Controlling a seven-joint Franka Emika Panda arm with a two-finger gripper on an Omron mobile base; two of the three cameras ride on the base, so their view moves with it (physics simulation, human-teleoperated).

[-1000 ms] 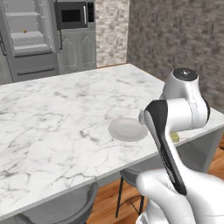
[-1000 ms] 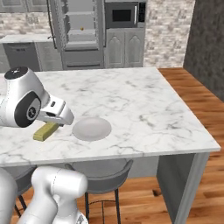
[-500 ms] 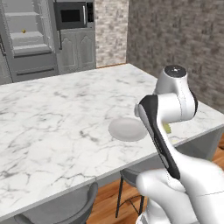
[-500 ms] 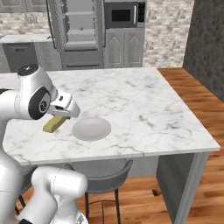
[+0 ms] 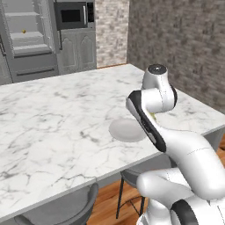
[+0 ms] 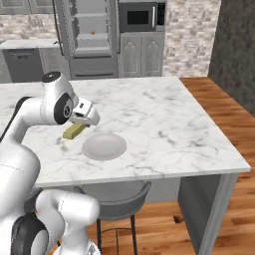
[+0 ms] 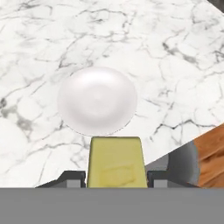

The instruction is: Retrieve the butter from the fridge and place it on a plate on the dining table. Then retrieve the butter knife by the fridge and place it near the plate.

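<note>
White Franka arm folded over the near edge of the white grey-veined marble dining table, its wrist bent so that the two-finger gripper points down and toward the table's middle. The gripper is closed to the width of the small yellow rectangular butter stick, which it clamps between both dark fingertips; the stick juts forward from the jaws, tilted, above the marble. In the hand view the round flat light grey-white plate lies at 12 o'clock of the butter, its near rim just past the stick's far end. In the right base view the butter hangs at about 10 o'clock of the plate, beside its rim and not over its centre. In the left base view the plate is partly hidden by the forearm. Behind the table stands the tall grey fridge, doors open, shelves lit, with a small orange ball on one shelf; a dark built-in microwave sits beside it. A grey stool stands under the table edge on the wooden floor
</note>
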